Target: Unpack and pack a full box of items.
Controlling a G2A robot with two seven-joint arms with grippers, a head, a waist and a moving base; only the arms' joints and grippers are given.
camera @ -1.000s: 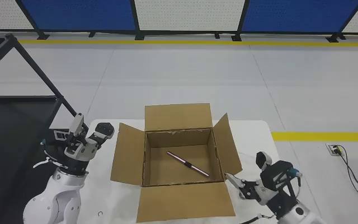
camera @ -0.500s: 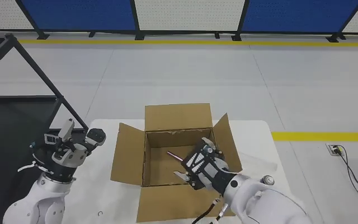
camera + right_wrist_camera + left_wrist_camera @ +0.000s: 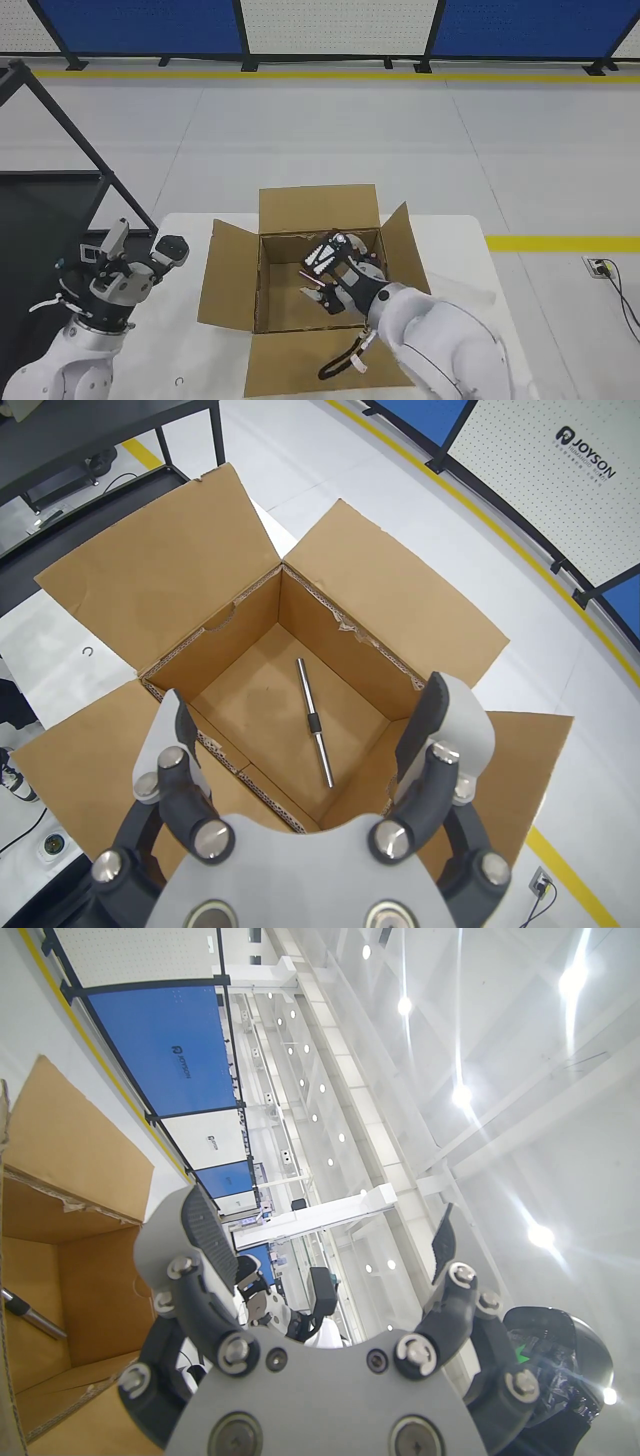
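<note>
Swung in from beside the box [image 3: 320, 625], the right gripper [image 3: 305, 695] now hangs above its opening, fingers apart; the rod [image 3: 314, 722], seemingly metal, lies on its floor, awaiting pickup.

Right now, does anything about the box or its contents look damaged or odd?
The cardboard box has torn, ragged paper along its inner rim at the flap folds. Only one metal rod lies flat on its bottom. Nothing is spilled.

Open brown cardboard box [image 3: 280, 620], flaps spread; a thin metal rod [image 3: 314, 722] lies flat inside
</note>
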